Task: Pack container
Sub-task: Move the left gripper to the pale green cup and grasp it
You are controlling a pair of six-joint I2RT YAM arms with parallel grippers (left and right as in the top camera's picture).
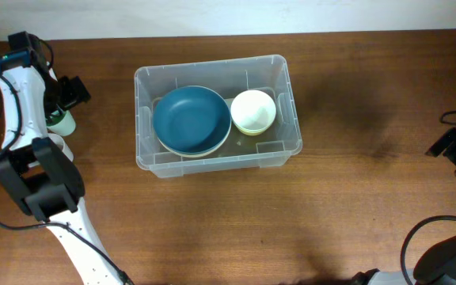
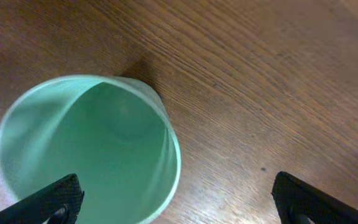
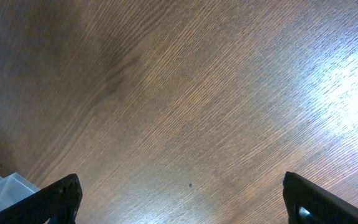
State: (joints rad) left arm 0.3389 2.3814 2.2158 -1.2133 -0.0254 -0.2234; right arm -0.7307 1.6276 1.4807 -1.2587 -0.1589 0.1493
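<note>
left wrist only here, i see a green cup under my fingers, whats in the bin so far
observer: The container holds a blue bowl and a cream bowl, side by side.
operator: which way is the bin from the cup
observer: On overhead the green cup stands apart from it; the container lies to your right.
operator: right arm in my way
observer: No, the right gripper is open over bare table at the far right edge.
</note>
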